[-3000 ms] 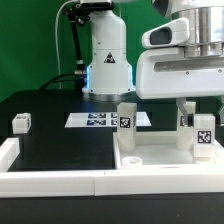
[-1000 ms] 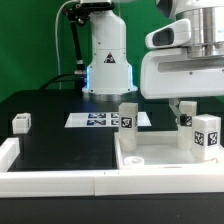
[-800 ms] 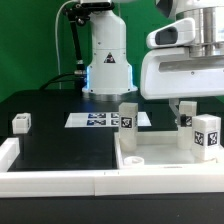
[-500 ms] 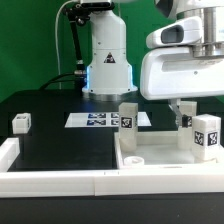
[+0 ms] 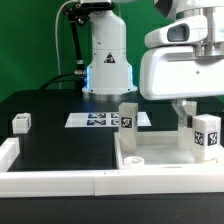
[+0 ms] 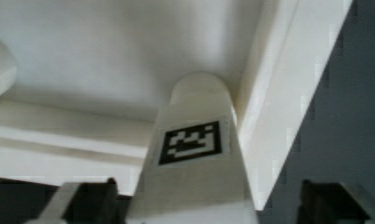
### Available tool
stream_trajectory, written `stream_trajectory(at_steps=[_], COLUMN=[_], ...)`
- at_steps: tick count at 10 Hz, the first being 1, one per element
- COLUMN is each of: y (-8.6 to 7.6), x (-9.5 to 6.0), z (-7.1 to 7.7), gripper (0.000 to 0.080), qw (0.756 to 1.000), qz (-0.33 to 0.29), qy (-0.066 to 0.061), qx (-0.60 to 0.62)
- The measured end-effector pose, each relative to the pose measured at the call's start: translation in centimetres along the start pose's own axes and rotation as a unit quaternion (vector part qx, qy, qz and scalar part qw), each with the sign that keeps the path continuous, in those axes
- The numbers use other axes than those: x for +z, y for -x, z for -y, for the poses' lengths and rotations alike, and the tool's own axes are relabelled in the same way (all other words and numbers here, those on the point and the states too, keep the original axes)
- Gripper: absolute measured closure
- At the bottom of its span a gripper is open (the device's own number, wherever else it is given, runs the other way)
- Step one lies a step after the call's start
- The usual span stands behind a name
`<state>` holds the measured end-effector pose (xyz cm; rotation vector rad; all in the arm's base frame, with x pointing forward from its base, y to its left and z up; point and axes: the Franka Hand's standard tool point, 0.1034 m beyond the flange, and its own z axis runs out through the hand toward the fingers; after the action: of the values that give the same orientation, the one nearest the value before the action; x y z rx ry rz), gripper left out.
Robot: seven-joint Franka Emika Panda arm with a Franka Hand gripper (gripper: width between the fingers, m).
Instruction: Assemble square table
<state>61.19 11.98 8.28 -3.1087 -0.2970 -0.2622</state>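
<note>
Wrist view alone shows gripper (image 6: pixel 193 195) open around tagged leg (image 6: pixel 202 140) above tabletop slab (image 6: pixel 113 60)

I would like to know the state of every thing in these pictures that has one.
Square table top: lies flat, rim up.
Leg at its back corner: upright on the top.
Leg under the gripper: upright.
Small block: loose on the black table.
Gripper: open.

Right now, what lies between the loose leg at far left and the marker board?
Only bare black table between the leg and the marker board, per the exterior view.
</note>
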Motion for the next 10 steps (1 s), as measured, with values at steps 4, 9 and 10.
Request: stream_trajectory(at_steps=[4,9,10], y=[0.0,0.12,0.23], x=[0.0,0.08,0.13], z=[-0.01,-0.02,0.12], gripper=[0.0509,0.0509,0.0508], qw=[1.0,0.977,0.959], qz=[0.0,-0.003,-0.003], qy=[0.0,-0.007,-0.006], qx=[0.016,0.215,0.285])
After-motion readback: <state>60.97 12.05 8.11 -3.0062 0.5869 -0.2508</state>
